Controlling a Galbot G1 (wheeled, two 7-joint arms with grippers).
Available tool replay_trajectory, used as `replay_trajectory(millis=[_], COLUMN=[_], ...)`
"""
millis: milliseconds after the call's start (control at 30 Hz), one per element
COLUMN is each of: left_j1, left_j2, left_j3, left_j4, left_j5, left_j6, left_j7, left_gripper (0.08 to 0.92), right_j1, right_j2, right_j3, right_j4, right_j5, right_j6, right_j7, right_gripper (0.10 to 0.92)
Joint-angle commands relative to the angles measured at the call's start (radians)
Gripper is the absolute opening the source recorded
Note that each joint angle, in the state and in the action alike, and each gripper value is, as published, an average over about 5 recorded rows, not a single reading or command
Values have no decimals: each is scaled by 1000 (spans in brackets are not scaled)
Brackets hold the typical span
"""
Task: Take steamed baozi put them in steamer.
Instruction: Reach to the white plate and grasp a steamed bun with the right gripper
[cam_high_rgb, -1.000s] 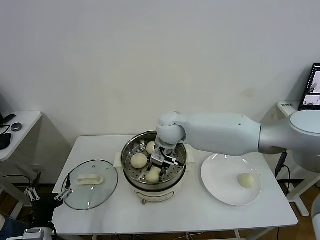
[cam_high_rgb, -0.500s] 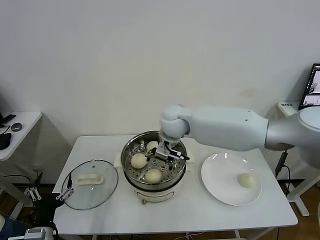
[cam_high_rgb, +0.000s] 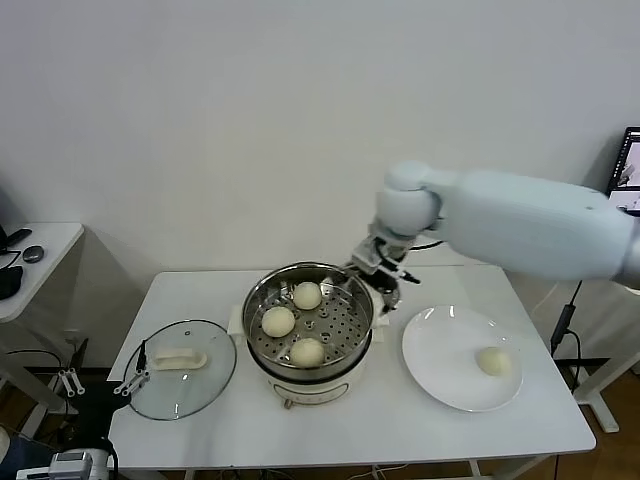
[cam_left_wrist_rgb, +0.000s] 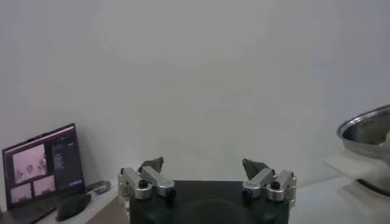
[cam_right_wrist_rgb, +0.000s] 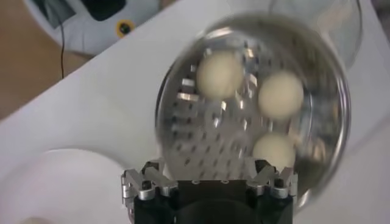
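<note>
The steamer (cam_high_rgb: 254, 302) stands mid-table with three steamed baozi on its perforated tray: one at the back (cam_high_rgb: 307, 295), one on the left (cam_high_rgb: 278, 321), one at the front (cam_high_rgb: 307, 351). A fourth baozi (cam_high_rgb: 493, 361) lies on the white plate (cam_high_rgb: 440, 345) to the right. My right gripper (cam_high_rgb: 385, 266) hangs open and empty above the steamer's back-right rim. Its wrist view looks down on the steamer tray (cam_right_wrist_rgb: 201, 131) and the same baozi (cam_right_wrist_rgb: 219, 74), (cam_right_wrist_rgb: 280, 93), (cam_right_wrist_rgb: 274, 151), with the right gripper (cam_right_wrist_rgb: 209, 173) holding nothing. My left gripper (cam_left_wrist_rgb: 203, 167) is open and parked above table height beside the table's left edge.
A glass lid (cam_high_rgb: 205, 385) with a white handle (cam_high_rgb: 180, 357) lies left of the steamer, close to the left gripper (cam_high_rgb: 133, 375). A side desk (cam_high_rgb: 30, 265) with a mouse stands at far left. A laptop (cam_high_rgb: 630, 175) is at far right.
My right gripper opened and left a baozi at the front of the steamer tray. It then rose and swung right, out of the steamer. The left arm stayed still.
</note>
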Motion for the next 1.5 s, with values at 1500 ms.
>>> replay_trajectory(millis=[1500], left_j1=[36], left_j2=[-20], left_j3=[-12], left_j4=[-4], left_j5=[37], left_j6=[2], left_j7=[1], left_gripper=[823], right_j1=[-878], right_j2=[-184], right_j3=[674], right_j4=[-437], right_j5=[-422], right_j6=[-63], right_j7=[114], right_gripper=[761])
